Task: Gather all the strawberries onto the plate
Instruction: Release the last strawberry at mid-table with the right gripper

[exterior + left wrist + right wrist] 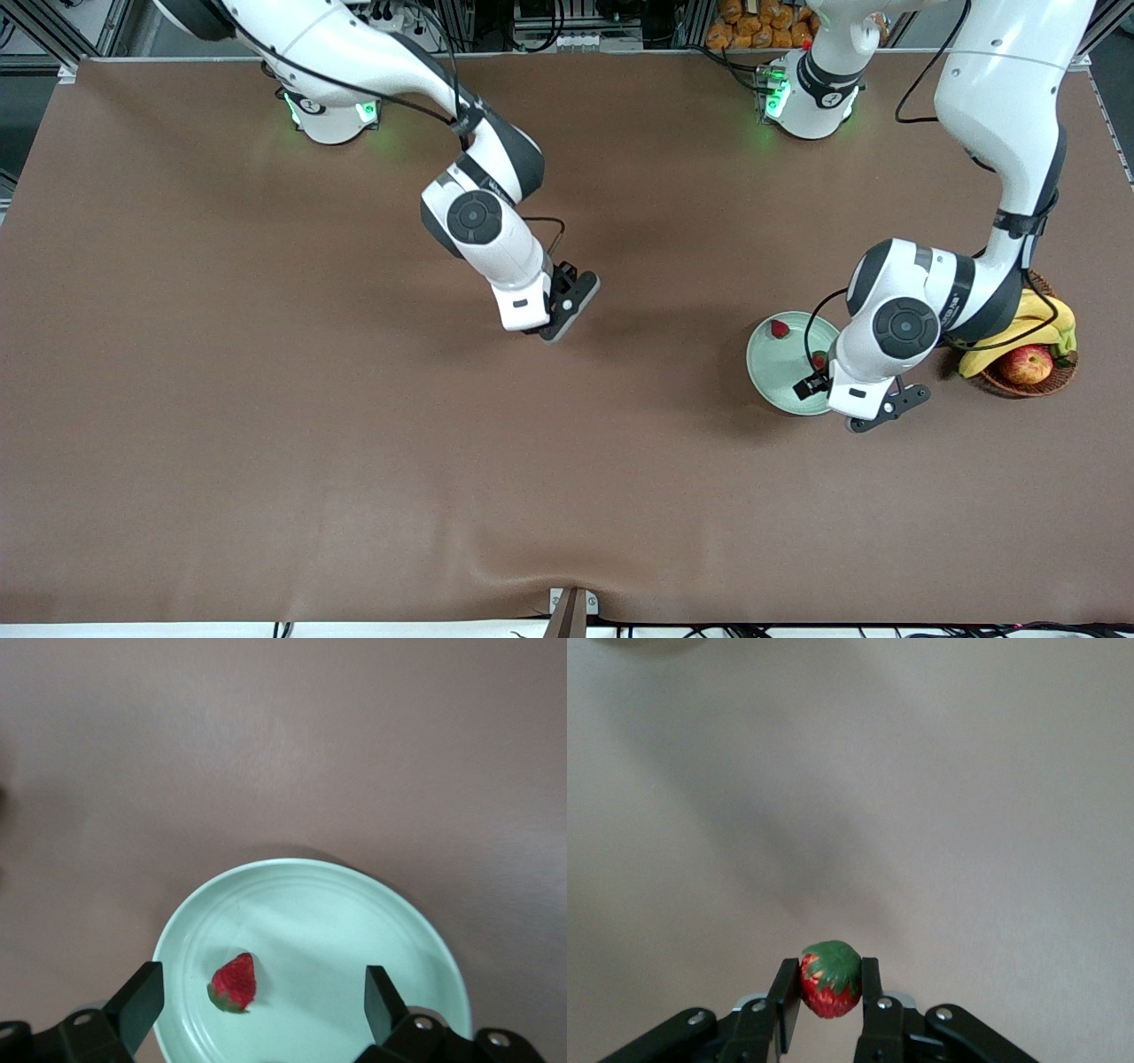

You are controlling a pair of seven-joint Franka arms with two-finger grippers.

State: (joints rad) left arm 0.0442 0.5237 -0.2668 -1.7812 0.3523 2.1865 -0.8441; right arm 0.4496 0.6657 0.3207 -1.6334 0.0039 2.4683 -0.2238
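Note:
The pale green plate (769,377) lies toward the left arm's end of the table. One strawberry (780,329) rests on it by the rim farther from the front camera. Another strawberry (819,360) peeks out beside the left arm's hand. In the left wrist view, my left gripper (264,981) hangs open just over the plate (354,921), and a strawberry (235,981) lies loose on the plate between its fingers. My right gripper (830,979) hangs over the middle of the table, shut on a strawberry (831,990) with its green cap showing.
A brown wicker basket (1059,377) with bananas (1032,323) and an apple (1026,363) stands beside the plate, toward the left arm's end and under the left arm. Brown cloth (354,399) covers the table.

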